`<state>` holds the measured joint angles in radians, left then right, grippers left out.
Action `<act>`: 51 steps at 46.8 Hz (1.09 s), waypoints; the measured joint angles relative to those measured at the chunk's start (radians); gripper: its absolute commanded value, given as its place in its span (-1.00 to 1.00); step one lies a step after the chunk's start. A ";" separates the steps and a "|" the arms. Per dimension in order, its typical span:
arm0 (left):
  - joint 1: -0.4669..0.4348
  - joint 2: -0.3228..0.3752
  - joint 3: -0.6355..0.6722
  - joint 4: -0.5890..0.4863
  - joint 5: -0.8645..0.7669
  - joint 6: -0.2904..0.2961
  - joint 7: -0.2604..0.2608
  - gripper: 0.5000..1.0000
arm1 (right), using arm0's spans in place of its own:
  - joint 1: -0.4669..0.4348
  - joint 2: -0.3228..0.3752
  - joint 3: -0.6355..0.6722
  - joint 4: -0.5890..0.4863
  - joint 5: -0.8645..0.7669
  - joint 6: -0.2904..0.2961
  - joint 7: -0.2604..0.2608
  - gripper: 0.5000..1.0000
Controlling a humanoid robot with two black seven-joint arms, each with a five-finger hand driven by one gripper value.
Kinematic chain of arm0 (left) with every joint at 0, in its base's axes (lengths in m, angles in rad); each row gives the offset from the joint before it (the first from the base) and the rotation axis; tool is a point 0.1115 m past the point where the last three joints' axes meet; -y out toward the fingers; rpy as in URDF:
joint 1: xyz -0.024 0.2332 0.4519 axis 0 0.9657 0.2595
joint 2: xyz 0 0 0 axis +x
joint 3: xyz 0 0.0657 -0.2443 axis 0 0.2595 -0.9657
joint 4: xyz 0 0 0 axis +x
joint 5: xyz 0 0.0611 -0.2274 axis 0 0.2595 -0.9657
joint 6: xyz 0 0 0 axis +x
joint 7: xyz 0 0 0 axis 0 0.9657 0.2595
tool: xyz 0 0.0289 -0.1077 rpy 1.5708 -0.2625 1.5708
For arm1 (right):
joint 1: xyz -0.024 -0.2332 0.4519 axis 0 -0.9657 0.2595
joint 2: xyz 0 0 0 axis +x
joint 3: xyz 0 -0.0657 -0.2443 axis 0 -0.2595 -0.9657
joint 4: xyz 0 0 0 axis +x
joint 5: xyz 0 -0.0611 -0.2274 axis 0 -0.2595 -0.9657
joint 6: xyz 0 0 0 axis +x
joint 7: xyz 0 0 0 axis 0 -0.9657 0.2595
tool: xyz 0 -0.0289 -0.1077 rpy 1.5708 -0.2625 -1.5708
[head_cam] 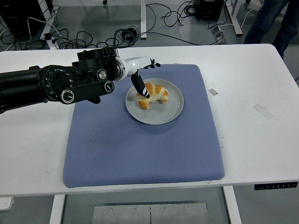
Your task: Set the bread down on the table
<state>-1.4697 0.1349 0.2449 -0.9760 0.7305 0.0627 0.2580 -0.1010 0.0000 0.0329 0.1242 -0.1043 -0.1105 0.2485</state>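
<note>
Bread (153,95) on plate (163,116), left hand (140,74) over it

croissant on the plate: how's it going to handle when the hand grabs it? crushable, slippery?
The croissant looks puffy and flaky, so probably light and easy to crush; a gentle pinch seems wise. Its curved, ridged crust likely grips well. The left robot hand, fingers spread, is right over it, and the gray plate may slide if pushed.
</note>
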 measured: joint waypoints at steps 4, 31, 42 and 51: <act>0.003 0.000 0.000 0.000 0.000 0.002 -0.001 0.63 | 0.000 0.000 0.000 0.000 0.000 0.000 0.000 1.00; 0.067 -0.058 0.000 0.020 0.002 0.040 -0.008 -0.47 | 0.000 0.000 0.000 0.000 0.000 0.000 0.000 1.00; 0.068 -0.058 0.000 0.027 0.003 0.043 -0.011 -1.00 | 0.000 0.000 0.000 0.000 0.000 0.000 0.000 1.00; 0.068 -0.058 0.002 0.027 0.002 0.052 -0.012 -1.00 | 0.000 0.000 0.000 0.000 0.000 0.000 0.000 1.00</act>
<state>-1.4013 0.0766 0.2469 -0.9486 0.7326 0.1150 0.2456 -0.1013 0.0000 0.0333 0.1243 -0.1043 -0.1103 0.2485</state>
